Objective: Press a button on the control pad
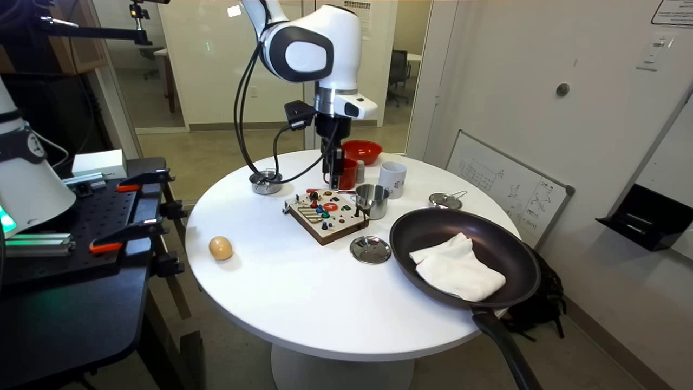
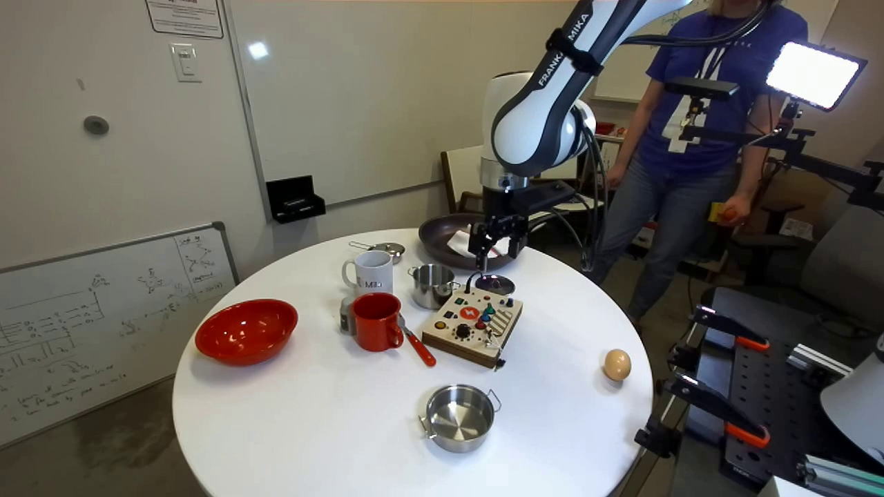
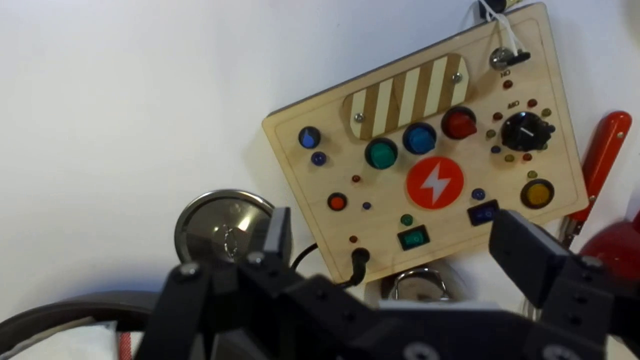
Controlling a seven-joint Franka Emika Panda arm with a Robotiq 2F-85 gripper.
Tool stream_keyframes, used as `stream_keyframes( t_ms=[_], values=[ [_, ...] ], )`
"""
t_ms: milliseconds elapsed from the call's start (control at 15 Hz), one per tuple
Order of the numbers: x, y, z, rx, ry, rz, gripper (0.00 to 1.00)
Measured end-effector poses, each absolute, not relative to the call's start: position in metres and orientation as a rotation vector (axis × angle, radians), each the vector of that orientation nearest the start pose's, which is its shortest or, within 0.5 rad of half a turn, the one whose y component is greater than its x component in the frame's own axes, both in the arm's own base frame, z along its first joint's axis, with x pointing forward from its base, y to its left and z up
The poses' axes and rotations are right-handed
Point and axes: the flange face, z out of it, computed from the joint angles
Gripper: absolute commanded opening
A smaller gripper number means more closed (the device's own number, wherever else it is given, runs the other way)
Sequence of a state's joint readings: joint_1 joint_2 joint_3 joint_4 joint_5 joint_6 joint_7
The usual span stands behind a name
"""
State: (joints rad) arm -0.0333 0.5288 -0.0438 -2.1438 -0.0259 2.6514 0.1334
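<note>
The control pad [image 1: 340,218] is a flat square tan wooden board on the white round table. It also shows in an exterior view [image 2: 447,328]. In the wrist view the control pad [image 3: 385,192] carries a red-orange button [image 3: 337,202], a yellow button [image 3: 537,194], a green switch [image 3: 413,238], a blue switch [image 3: 483,213] and several coloured knobs. My gripper [image 3: 392,225] is open and empty, with its fingers wide apart. It points down above the edge of the pad where a black cable plugs in. The gripper also shows in both exterior views [image 1: 334,173] [image 2: 494,250].
A metal pot [image 1: 372,200] stands close against the pad, near a white mug [image 1: 393,179] and a red mug [image 2: 376,324]. A red-handled utensil [image 2: 420,348] lies alongside the pad. A metal lid [image 1: 370,249] and a black frying pan [image 1: 511,260] holding a cloth are nearby.
</note>
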Motion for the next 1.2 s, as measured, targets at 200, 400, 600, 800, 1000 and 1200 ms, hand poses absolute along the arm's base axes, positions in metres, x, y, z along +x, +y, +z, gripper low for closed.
stream_keyframes(
  t_ms=[200,400,600,800,1000,1200],
  values=[
    [0.576,-0.047,0.146,-3.164,0.296,0.027,0.64],
    [0.584,-0.050,0.140,-3.164,0.304,0.057,0.40],
    [0.588,-0.055,0.133,-3.161,0.322,0.090,0.18],
    [0.592,-0.062,0.124,-3.150,0.353,0.120,0.02],
    [0.595,-0.066,0.114,-3.138,0.370,0.148,0.00],
    [0.598,-0.068,0.106,-3.132,0.371,0.170,0.01]
  ],
)
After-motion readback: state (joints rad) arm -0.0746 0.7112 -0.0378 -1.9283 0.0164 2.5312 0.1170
